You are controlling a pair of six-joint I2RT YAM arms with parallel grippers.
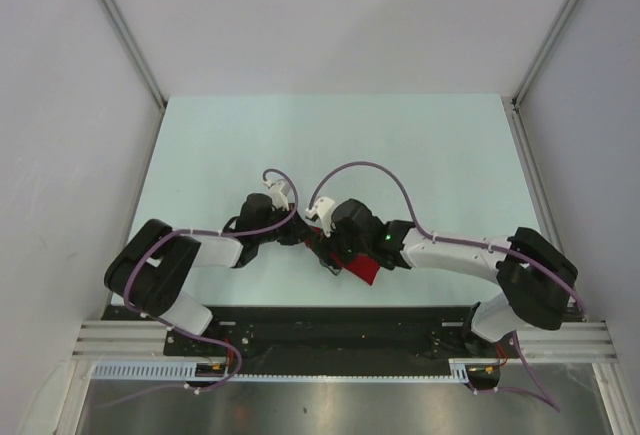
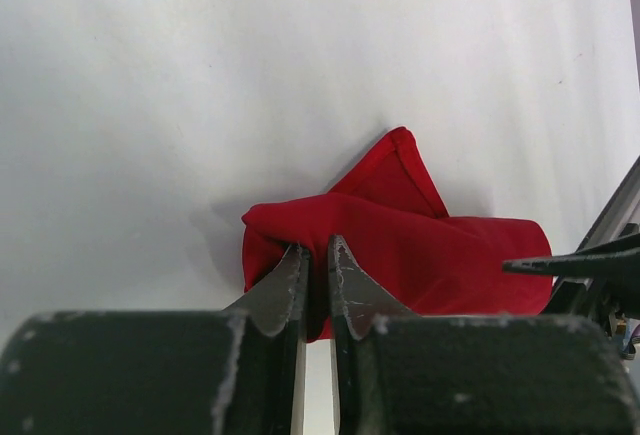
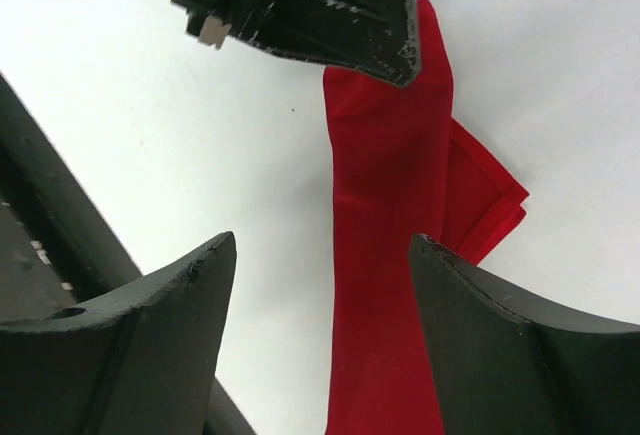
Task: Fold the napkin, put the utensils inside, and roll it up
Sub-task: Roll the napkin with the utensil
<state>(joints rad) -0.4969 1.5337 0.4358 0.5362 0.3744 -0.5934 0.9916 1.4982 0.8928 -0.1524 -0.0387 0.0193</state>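
Observation:
The red napkin (image 1: pixel 358 267) lies as a rolled bundle near the table's front edge, between the two arms. In the left wrist view the napkin (image 2: pixel 430 255) is a roll with a loose corner sticking up behind it. My left gripper (image 2: pixel 315 255) is shut on the roll's near end, with cloth pinched between the tips. My right gripper (image 3: pixel 322 242) is open, and the napkin roll (image 3: pixel 385 255) runs between its fingers, close to the right one. The left gripper (image 3: pixel 320 5) shows at the roll's far end. The orange spoon is hidden.
The black base rail (image 1: pixel 330 330) runs just in front of the napkin and also shows in the right wrist view (image 3: pixel 40 215). White enclosure walls stand at the left, right and back. The pale table (image 1: pixel 330 145) stretches beyond the grippers.

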